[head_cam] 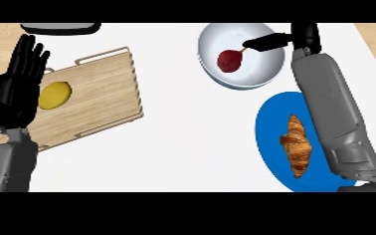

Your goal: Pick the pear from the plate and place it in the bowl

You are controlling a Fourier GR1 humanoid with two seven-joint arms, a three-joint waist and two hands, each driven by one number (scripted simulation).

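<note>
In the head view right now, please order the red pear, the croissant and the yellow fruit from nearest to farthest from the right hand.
From the right hand:
1. Red pear, in the white bowl, just beside the fingertips.
2. Croissant, on the blue plate, lower right.
3. Yellow fruit, on the wooden board, far left.

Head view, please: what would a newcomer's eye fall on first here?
The dark red pear lying in the white bowl at upper right, the right hand over the rim. Below it, a golden croissant on the blue plate. At left, a yellow round fruit on the wooden tray.
</note>
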